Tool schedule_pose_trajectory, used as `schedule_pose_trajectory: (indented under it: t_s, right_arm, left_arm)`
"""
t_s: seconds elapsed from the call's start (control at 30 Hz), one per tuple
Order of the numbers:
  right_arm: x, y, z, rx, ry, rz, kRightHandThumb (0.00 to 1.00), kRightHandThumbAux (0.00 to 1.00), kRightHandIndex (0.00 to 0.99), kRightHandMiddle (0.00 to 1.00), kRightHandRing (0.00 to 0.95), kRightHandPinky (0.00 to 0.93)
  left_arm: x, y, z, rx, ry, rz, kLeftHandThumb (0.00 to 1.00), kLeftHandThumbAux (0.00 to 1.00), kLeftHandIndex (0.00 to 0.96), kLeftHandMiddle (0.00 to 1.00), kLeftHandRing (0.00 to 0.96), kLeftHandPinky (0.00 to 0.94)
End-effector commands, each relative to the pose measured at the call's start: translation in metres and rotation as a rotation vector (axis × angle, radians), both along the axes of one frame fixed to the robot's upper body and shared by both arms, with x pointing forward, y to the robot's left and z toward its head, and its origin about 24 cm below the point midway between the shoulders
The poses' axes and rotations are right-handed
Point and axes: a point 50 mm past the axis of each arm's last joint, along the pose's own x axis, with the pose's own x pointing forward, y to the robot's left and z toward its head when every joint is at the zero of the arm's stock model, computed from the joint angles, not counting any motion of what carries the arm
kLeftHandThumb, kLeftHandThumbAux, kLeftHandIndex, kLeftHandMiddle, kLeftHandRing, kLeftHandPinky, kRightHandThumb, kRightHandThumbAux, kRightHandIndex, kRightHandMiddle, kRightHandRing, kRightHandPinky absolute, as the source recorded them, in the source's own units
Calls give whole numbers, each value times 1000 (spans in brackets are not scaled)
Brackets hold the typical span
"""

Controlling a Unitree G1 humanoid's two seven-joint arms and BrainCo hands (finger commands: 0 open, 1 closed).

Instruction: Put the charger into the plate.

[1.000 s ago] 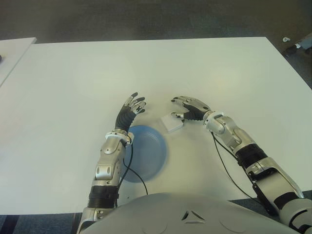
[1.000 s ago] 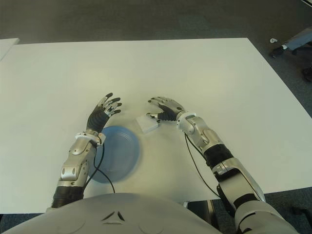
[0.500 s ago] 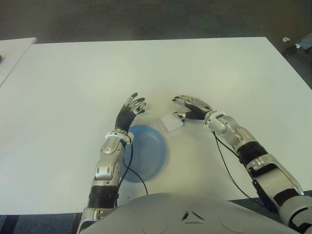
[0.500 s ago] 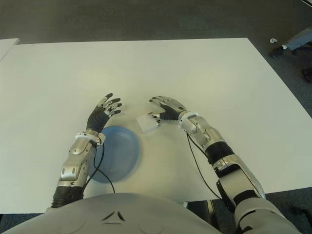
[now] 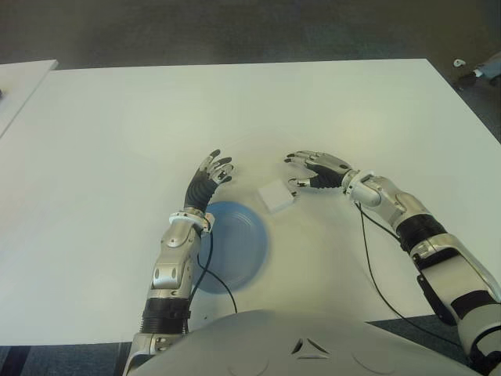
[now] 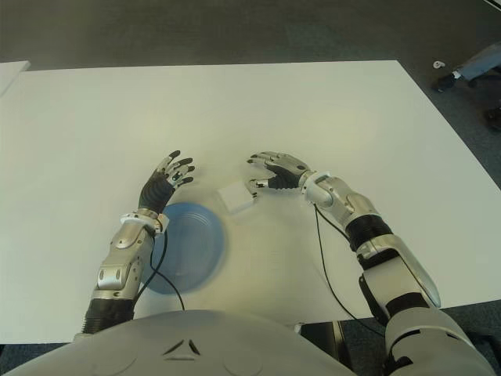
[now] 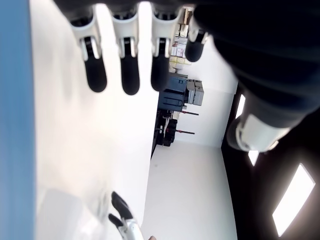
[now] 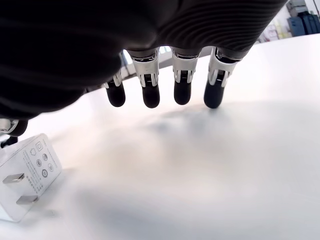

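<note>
Backing my right hand (image 5: pixel 317 171) off the charger (image 5: pixel 276 196), fingers spread and empty, I've left it on the surface (image 5: pixel 117 125) outside the plate (image 5: pixel 235 243).

Smooth white plastic charger (image 8: pixel 22 177)

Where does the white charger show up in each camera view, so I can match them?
Left eye view: charger on the table, between the blue plate and the right hand.
Right eye view: same spot, just past the plate's rim.
Left wrist view: faint, at the bottom left.
Right wrist view: at the picture's edge, prongs sideways.
Shared landmark: the right hand's fingers.
</note>
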Motion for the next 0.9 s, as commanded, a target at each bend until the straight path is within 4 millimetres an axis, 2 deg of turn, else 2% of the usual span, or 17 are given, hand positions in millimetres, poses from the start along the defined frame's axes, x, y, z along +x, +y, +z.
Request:
schedule_pose_trajectory:
  t_s: [0.03,0.33,0.9]
  right_arm:
    - [1,1,3,-37,-26,76,361,113,0,0,0,0]
    - [11,1,24,-66,-61,158,359,105,0,0,0,0]
    - [9,4,39,-131,-86,302,370,109,0,0,0,0]
  left_arm:
    - [0,-2,-4,8,21,-11,108,565,90,207,230,252]
    - [1,-3,-4,6,26,-7,100,569,96,217,240,262]
    - [0,-4,-5,15,30,-11,98,575,106,226,255,276]
